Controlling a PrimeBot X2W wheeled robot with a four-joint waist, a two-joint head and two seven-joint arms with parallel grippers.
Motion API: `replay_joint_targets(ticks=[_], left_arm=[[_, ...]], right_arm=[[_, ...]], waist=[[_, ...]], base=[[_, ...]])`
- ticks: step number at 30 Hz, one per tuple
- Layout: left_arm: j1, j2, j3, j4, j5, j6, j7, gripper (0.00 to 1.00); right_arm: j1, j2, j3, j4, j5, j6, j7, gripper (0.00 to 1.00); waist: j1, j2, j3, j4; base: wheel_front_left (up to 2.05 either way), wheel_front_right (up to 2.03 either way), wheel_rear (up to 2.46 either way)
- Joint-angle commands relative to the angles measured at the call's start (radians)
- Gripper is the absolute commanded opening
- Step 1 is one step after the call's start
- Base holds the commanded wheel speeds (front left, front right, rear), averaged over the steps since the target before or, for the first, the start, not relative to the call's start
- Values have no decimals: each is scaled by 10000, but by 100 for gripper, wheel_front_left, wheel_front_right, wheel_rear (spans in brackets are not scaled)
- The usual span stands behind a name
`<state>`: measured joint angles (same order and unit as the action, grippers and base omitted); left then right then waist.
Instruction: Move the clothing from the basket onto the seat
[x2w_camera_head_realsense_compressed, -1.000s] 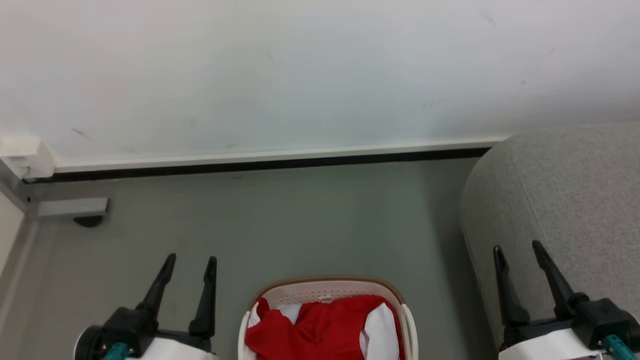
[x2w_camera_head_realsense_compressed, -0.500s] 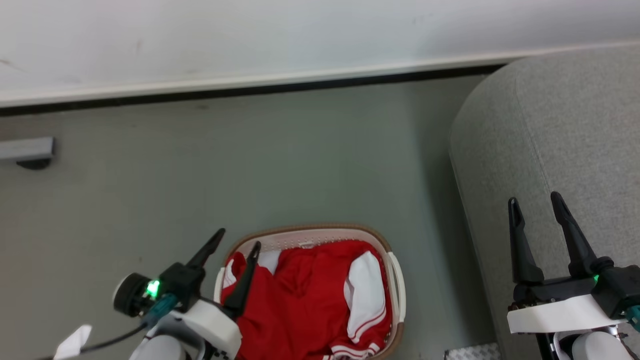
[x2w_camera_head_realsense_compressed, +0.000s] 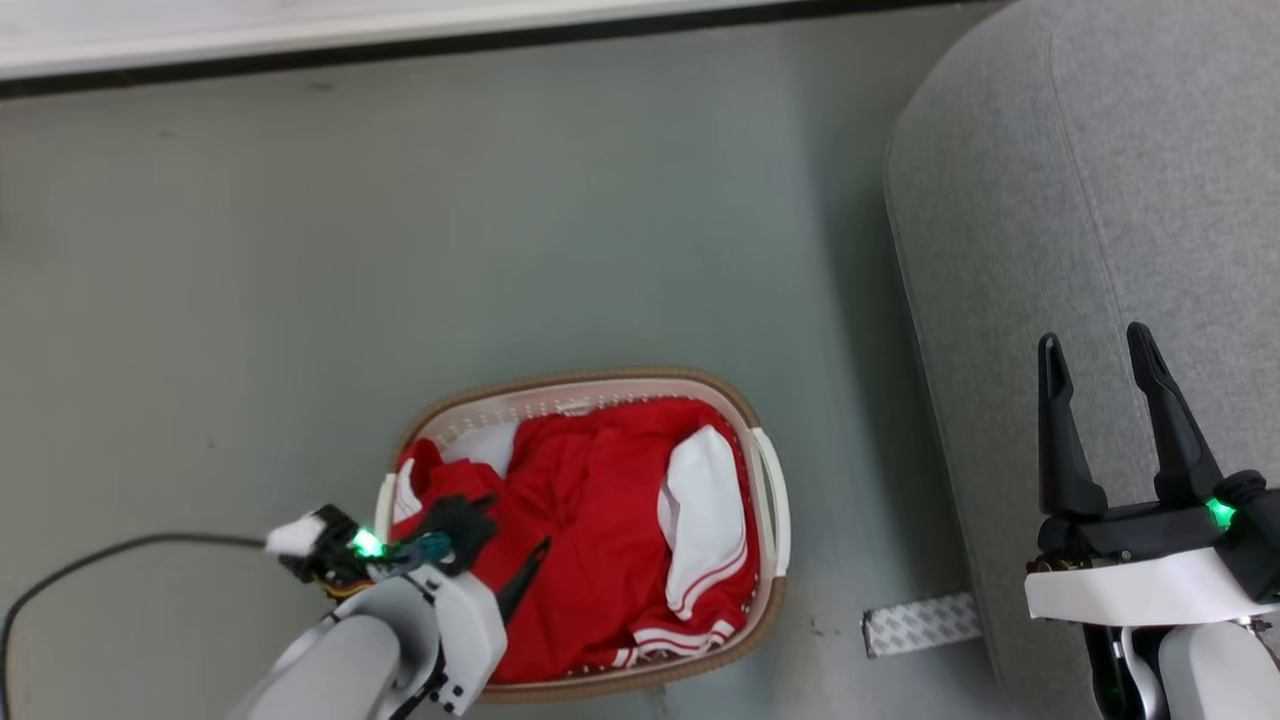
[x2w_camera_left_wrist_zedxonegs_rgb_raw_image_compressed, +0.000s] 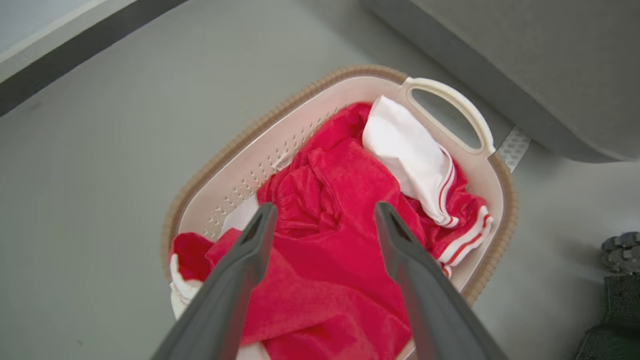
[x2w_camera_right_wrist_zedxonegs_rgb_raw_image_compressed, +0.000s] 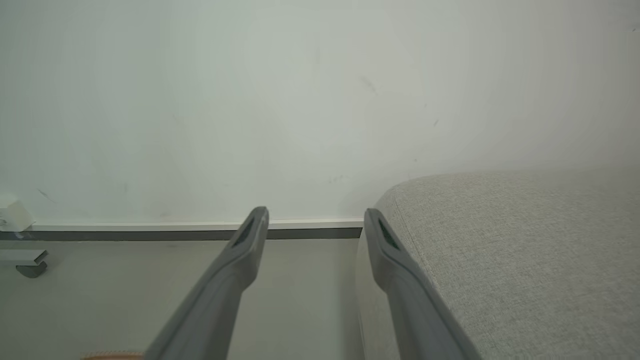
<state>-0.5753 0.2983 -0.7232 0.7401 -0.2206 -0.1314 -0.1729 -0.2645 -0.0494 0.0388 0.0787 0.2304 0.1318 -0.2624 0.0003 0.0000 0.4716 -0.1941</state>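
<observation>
The clothing (x2w_camera_head_realsense_compressed: 590, 520), red with white panels and striped hems, lies crumpled in the oval cream basket (x2w_camera_head_realsense_compressed: 570, 381) on the floor. My left gripper (x2w_camera_head_realsense_compressed: 495, 550) points down over the basket's left part, open, its fingers still well above the red fabric with nothing between them. In the left wrist view the open left gripper (x2w_camera_left_wrist_zedxonegs_rgb_raw_image_compressed: 324, 210) frames the clothing (x2w_camera_left_wrist_zedxonegs_rgb_raw_image_compressed: 340, 190) inside the basket (x2w_camera_left_wrist_zedxonegs_rgb_raw_image_compressed: 310, 120). The grey seat (x2w_camera_head_realsense_compressed: 1100, 180) stands right of the basket. My right gripper (x2w_camera_head_realsense_compressed: 1094, 340) hovers open over the seat's left edge; the right wrist view shows the right gripper (x2w_camera_right_wrist_zedxonegs_rgb_raw_image_compressed: 316, 214) beside the seat (x2w_camera_right_wrist_zedxonegs_rgb_raw_image_compressed: 525, 250).
A silvery patterned strip (x2w_camera_head_realsense_compressed: 920, 625) lies on the floor between basket and seat. A black cable (x2w_camera_head_realsense_compressed: 100, 560) trails at the left. The wall with its dark baseboard (x2w_camera_head_realsense_compressed: 400, 50) runs along the far side. A grey bracket (x2w_camera_right_wrist_zedxonegs_rgb_raw_image_compressed: 25, 260) sits by the wall.
The head camera has tilted down, so the basket shows whole. My left gripper has swung right and turned down over the clothing. The right gripper stays open.
</observation>
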Motion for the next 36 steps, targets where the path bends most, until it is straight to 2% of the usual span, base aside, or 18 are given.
replay_joint_targets(ticks=[1,6,15,21,31,36], left_arm=[[-318,85,-368,240,-264,13,154,100],[-1392,376,-2496,890,-545,14,842,100],[-3291,727,-5025,1734,-1190,12,1504,100],[-4036,613,-5520,2126,-1192,12,2085,100],[-4023,616,-5584,2538,-640,12,3135,100],[-4364,595,-5584,2953,-933,12,3394,100]], right_arm=[[-177,1,26,-97,59,-21,-18,100],[-364,1,-18,-338,214,-21,-18,100],[-838,2,-2,-721,644,-21,-18,100],[-1100,2,100,-703,980,-21,-18,100],[-1186,2,286,-840,1241,-21,-18,100],[-1257,2,354,-844,1294,-21,-18,100]], waist=[[-3,0,312,-160],[-3,0,1012,-334],[-3,0,2483,-644],[-3,0,3268,-887],[-3,0,3932,-1299],[-3,0,4140,-1332]], base=[[0,0,0],[0,0,0],[0,0,0],[0,0,0],[0,0,0],[0,0,0]])
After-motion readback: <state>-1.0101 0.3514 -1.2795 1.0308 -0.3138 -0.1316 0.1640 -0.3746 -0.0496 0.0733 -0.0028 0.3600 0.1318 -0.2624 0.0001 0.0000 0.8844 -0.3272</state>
